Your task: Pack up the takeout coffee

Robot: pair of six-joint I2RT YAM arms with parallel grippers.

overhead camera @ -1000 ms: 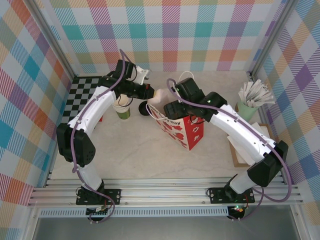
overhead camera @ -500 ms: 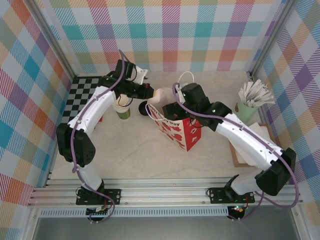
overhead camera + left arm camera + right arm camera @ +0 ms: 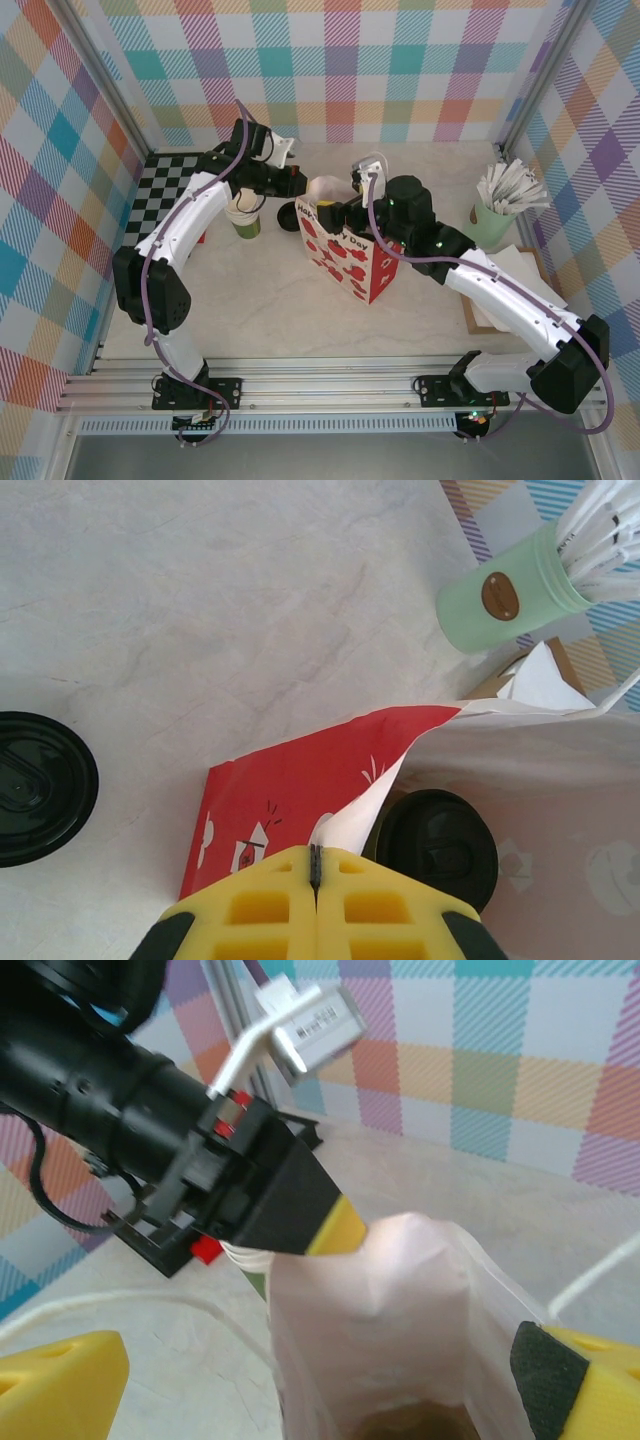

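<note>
"Pinching what, that left end effector (image 3: 316,863)?"
"The white-lined rim of the red printed paper bag (image 3: 352,262), clamped shut on it."
"And the black-lidded takeout coffee (image 3: 437,848)?"
"Inside the bag, lid up. The bag stands on the pale marbled counter (image 3: 200,600) — right end effector (image 3: 315,1370) spread wide at its mouth."

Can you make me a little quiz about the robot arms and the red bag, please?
1. True or false: the left gripper is pinching the edge of the red bag.
2. What is in the mint cup? A) white sticks B) flowers C) marbles
3. Fill in: the right gripper, above the bag's mouth, is ___.
Key: 1 true; 2 A; 3 open.
</note>
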